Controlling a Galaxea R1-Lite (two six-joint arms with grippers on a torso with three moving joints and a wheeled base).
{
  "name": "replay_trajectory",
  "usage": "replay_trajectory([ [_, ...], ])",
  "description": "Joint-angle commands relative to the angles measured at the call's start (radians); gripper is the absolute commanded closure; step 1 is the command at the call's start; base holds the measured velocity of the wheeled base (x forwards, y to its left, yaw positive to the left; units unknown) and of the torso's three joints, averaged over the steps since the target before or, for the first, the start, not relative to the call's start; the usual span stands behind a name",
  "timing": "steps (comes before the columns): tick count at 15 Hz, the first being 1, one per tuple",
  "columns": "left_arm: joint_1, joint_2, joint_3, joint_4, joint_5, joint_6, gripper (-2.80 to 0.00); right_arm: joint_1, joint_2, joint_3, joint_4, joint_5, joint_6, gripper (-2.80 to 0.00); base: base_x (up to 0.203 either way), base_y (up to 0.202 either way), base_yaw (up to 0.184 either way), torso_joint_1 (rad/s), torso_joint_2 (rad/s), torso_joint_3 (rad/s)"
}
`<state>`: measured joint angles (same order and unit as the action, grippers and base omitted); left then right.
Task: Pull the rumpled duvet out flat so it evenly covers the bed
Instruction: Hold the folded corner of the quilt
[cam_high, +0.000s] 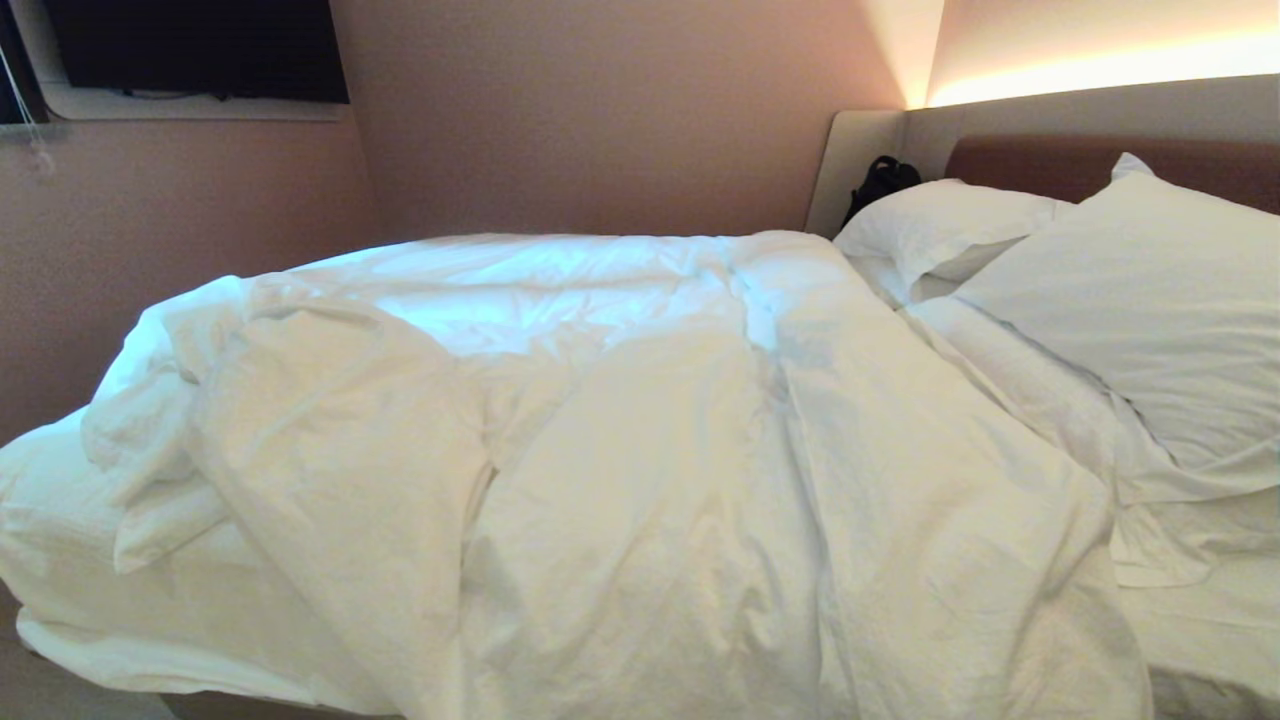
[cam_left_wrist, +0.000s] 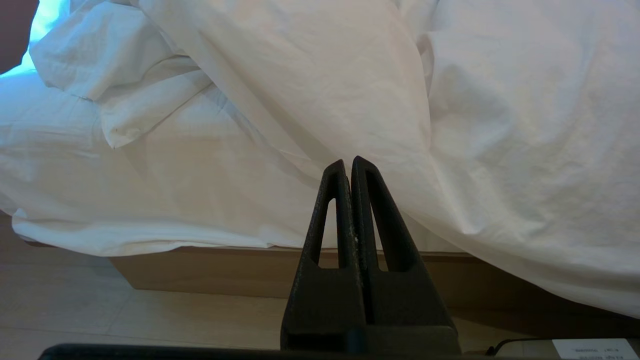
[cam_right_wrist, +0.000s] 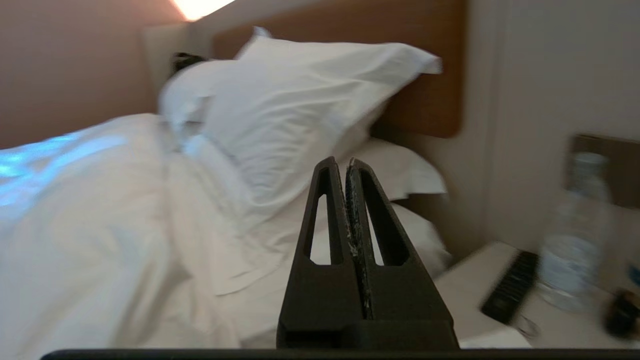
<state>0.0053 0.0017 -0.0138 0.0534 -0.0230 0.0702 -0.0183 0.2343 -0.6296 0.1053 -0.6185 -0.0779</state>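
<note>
On the bed (cam_high: 60, 560) the duvet (cam_high: 640, 480) looks soft, bulky, light; I would pinch its hanging edge. Left pincer (cam_left_wrist: 348, 161) and right pincer (cam_right_wrist: 344, 161) are pressed together, empty.

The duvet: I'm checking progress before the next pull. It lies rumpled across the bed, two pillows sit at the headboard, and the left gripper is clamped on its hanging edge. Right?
Not quite. The left gripper is shut on nothing, short of the duvet, as the left wrist view shows. The rest stands.

Plain white duvet (cam_high: 620, 480), brown headboard (cam_high: 1050, 165), tan bed base (cam_left_wrist: 215, 270), black hands (cam_left_wrist: 348, 162).
</note>
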Motion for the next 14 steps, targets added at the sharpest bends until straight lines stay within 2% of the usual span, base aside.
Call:
replay_trajectory([
  [1, 0.001, 0.000, 0.000, 0.000, 0.000, 0.000, 0.00, 0.002, -0.021, 0.018, 0.001, 0.069, 0.000, 0.00, 0.000, 0.000, 0.000, 0.000, 0.00, 0.000],
  [5, 0.001, 0.001, 0.000, 0.000, 0.000, 0.000, 0.00, 0.025, -0.075, 0.057, 0.001, 0.143, 0.001, 0.00, 0.000, 0.000, 0.000, 0.000, 0.00, 0.000],
  [8, 0.001, 0.001, 0.000, 0.000, 0.000, 0.000, 0.00, 0.024, -0.136, 0.090, 0.025, 0.248, 0.001, 0.00, 0.000, 0.000, 0.000, 0.000, 0.00, 0.000],
  [10, 0.002, 0.000, 0.000, 0.000, 0.000, 0.000, 0.00, 0.024, -0.189, 0.101, 0.099, 0.328, 0.001, 0.00, 0.000, 0.000, 0.000, 0.000, 0.00, 0.000],
  [14, 0.001, 0.001, 0.000, 0.000, 0.000, 0.000, 0.00, 0.024, -0.234, 0.131, 0.128, 0.367, 0.001, 0.00, 0.000, 0.000, 0.000, 0.000, 0.00, 0.000],
])
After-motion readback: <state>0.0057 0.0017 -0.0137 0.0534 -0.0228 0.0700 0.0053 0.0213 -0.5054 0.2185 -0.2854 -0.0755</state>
